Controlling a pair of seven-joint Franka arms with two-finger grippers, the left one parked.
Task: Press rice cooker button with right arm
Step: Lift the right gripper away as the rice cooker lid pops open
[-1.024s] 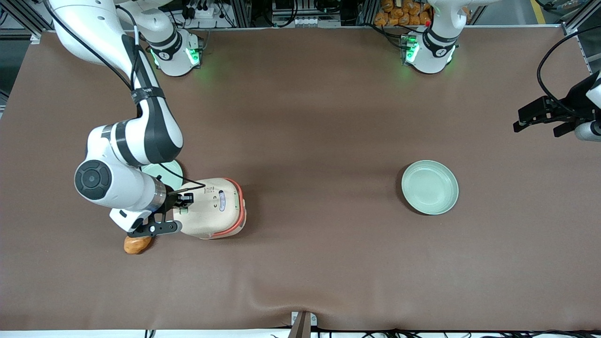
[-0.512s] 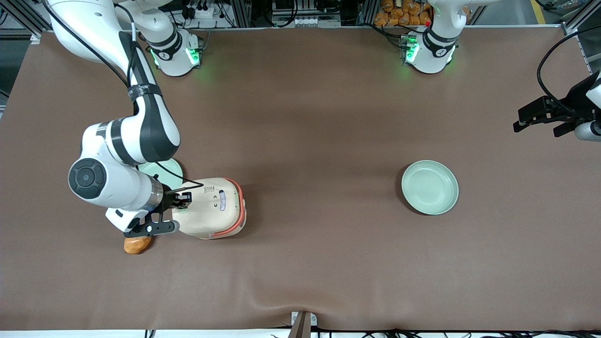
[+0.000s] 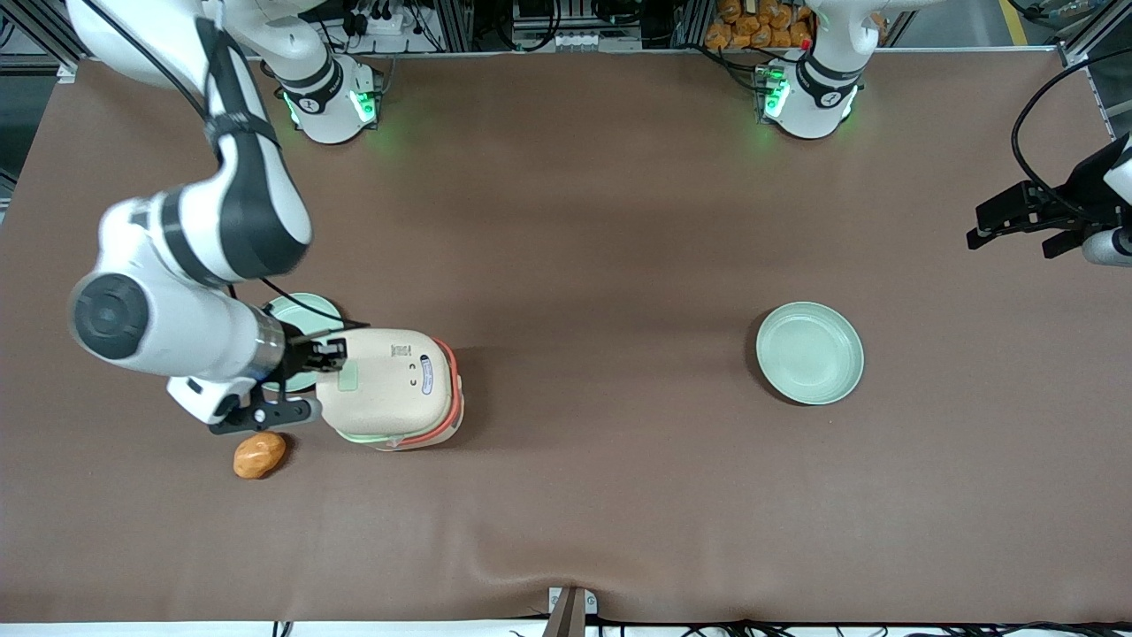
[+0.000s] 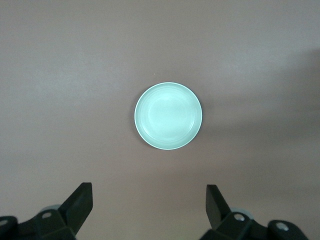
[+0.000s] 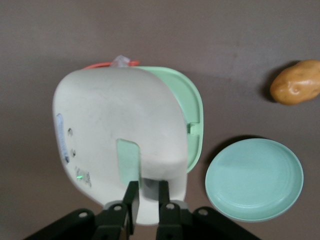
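The rice cooker (image 3: 389,385) stands on the brown table with its cream lid raised, so the pale green rim (image 5: 196,120) shows beneath it. The coral handle band (image 3: 455,398) curves round the side toward the parked arm. Its mint-green button (image 3: 347,378) (image 5: 128,160) lies uncovered on the lid. My right arm's gripper (image 3: 329,354) (image 5: 147,185) hovers at the lid's edge beside the button, on the working arm's side. Its fingers (image 5: 131,192) stand almost together and hold nothing.
A mint-green plate (image 3: 296,314) (image 5: 254,179) lies beside the cooker, partly under my wrist. A potato (image 3: 259,455) (image 5: 296,82) sits nearer the front camera. A second mint-green plate (image 3: 809,352) (image 4: 168,116) lies toward the parked arm's end.
The gripper has come off the button and drawn back toward the working arm's end, rising. The cooker lid has sprung up and the button is now fully in sight.
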